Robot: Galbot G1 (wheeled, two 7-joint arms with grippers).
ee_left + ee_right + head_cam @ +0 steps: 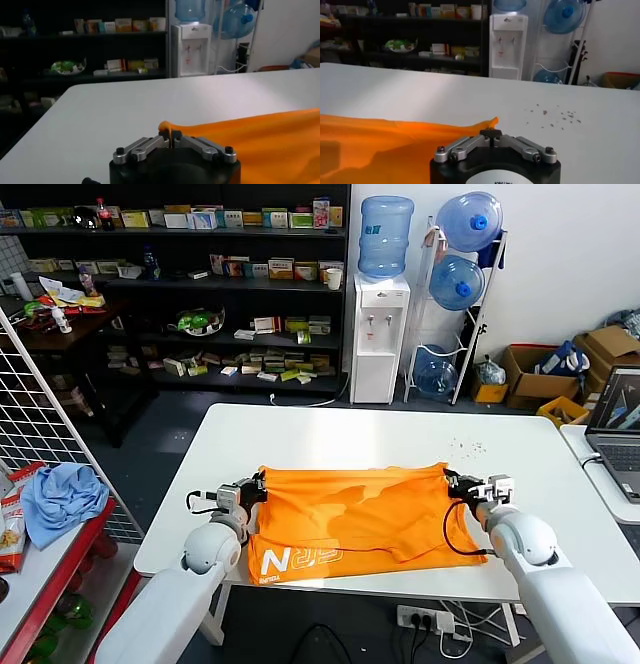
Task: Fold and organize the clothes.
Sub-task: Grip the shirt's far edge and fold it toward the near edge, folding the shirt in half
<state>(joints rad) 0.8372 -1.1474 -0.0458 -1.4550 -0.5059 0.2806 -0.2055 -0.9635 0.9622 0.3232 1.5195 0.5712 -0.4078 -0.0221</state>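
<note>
The orange T-shirt [350, 519] lies on the white table [350, 429], folded over itself, with white lettering showing at its near left corner. My left gripper [262, 484] is shut on the shirt's far left corner, which pokes up between its fingers in the left wrist view [171, 133]. My right gripper [452, 480] is shut on the far right corner, seen as an orange tip [487, 123] in the right wrist view. Both corners are held just above the table, with the far edge stretched between them.
A laptop [620, 424] sits on a side table at the right. A light blue cloth [62, 499] lies on a red rack at the left. Shelves, a water dispenser [380, 334] and boxes stand beyond the table. Small crumbs [465, 446] dot the table's far right.
</note>
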